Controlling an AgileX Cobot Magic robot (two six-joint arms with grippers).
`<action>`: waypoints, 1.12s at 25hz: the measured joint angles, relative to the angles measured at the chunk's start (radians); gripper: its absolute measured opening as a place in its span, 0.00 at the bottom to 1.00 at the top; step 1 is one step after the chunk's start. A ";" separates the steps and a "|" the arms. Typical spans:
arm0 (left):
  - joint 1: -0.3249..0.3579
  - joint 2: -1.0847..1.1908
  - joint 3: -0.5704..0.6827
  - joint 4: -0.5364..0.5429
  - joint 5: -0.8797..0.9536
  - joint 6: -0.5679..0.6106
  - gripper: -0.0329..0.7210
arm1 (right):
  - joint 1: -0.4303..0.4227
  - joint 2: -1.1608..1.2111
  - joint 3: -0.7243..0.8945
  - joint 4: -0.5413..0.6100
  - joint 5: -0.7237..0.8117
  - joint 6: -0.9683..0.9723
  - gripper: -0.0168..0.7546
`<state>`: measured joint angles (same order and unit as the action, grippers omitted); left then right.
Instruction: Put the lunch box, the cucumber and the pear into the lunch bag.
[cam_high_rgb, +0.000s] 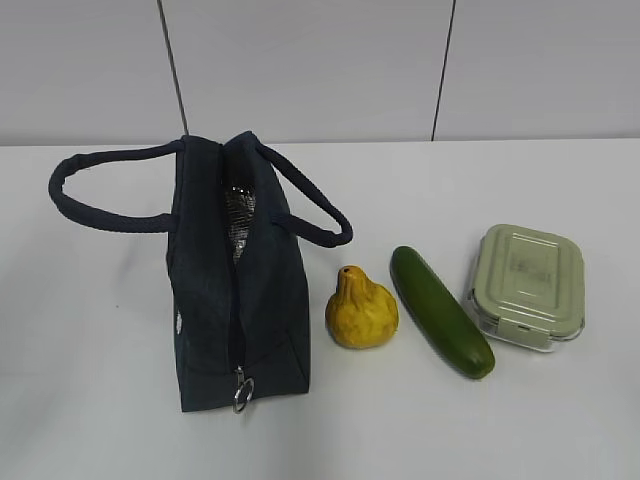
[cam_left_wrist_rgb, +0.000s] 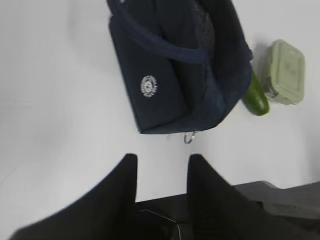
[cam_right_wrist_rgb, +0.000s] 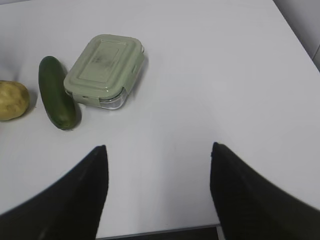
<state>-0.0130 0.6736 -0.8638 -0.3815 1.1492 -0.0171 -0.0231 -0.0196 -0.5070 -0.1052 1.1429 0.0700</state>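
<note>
Left tool (cam_left_wrist_rgb: 161, 165) is released, fingers parted with bare desk between them, hanging above the desk just short of the lunch bag's zipper-pull end; nothing held. Right tool (cam_right_wrist_rgb: 157, 155) is likewise released, fingers spread wide over bare white desk (cam_high_rgb: 520, 420), well apart from the items; nothing held. Neither tool appears in the exterior view. Lunch bag (cam_high_rgb: 235, 300) stands upright on the left half of the desk, zipper open along the top, silver lining (cam_high_rgb: 238, 215) visible in the gap, ring pull (cam_high_rgb: 243, 392) hanging at the near end, both handles (cam_high_rgb: 90, 190) flopped outward to either side. White round logo (cam_left_wrist_rgb: 149, 86) shows on the bag's side in the left wrist view. Pear (cam_high_rgb: 361, 311) sits just right of the bag, narrow top tilted up and left. Cucumber (cam_high_rgb: 441, 310) lies right of the pear, set diagonally, close to it. Lunch box (cam_high_rgb: 526, 285) rests right of the cucumber, lid on, just beside the cucumber's near end; contact between them cannot be told.
</note>
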 joint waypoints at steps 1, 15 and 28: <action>-0.005 0.041 -0.019 -0.032 0.000 0.017 0.39 | 0.000 0.000 0.000 0.000 0.000 0.000 0.64; -0.186 0.506 -0.218 -0.147 -0.141 0.046 0.55 | 0.000 0.000 0.000 0.000 0.000 0.000 0.64; -0.246 0.871 -0.451 -0.144 -0.190 0.047 0.62 | 0.000 0.000 0.000 0.000 0.000 0.000 0.64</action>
<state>-0.2587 1.5447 -1.3150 -0.5260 0.9587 0.0303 -0.0231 -0.0196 -0.5070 -0.1052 1.1429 0.0700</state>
